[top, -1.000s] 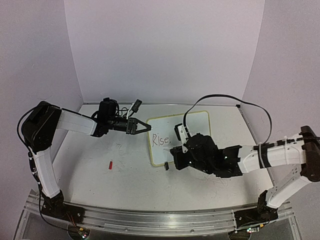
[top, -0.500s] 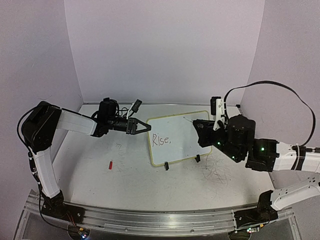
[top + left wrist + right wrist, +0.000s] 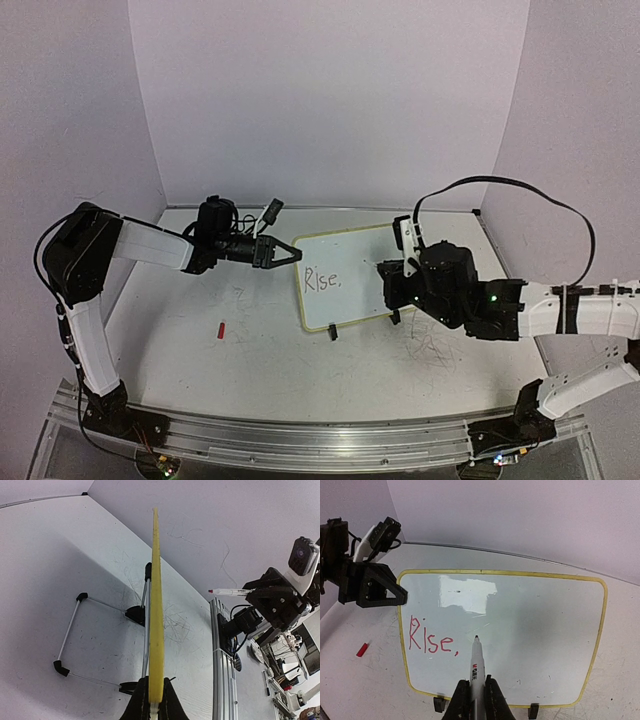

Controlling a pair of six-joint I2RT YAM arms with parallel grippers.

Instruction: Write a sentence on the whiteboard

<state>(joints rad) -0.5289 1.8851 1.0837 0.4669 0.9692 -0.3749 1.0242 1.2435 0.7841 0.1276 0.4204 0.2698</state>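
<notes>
The whiteboard (image 3: 345, 262) stands tilted on its small black feet at the table's middle; its pale yellow rim shows edge-on in the left wrist view (image 3: 156, 605). My left gripper (image 3: 287, 252) is shut on the board's left edge (image 3: 155, 702). The sentence (image 3: 431, 639) reads "Rise," in red at the board's (image 3: 535, 625) left. My right gripper (image 3: 474, 692) is shut on a white marker (image 3: 477, 666), whose tip points at the board just right of the comma. In the left wrist view the marker (image 3: 227, 591) stands off the surface. The right gripper (image 3: 390, 283) hangs over the board's right part.
A red marker cap (image 3: 220, 329) lies on the table left of the board, also in the right wrist view (image 3: 363, 650). The tabletop (image 3: 250, 350) carries old scribbles. White walls (image 3: 330, 100) close the back and sides. The board's wire stand (image 3: 75, 630) juts out behind it.
The right arm lifted off the board's lower middle, swung up and right, then came back down over the board's right half. The left arm and board held still.
</notes>
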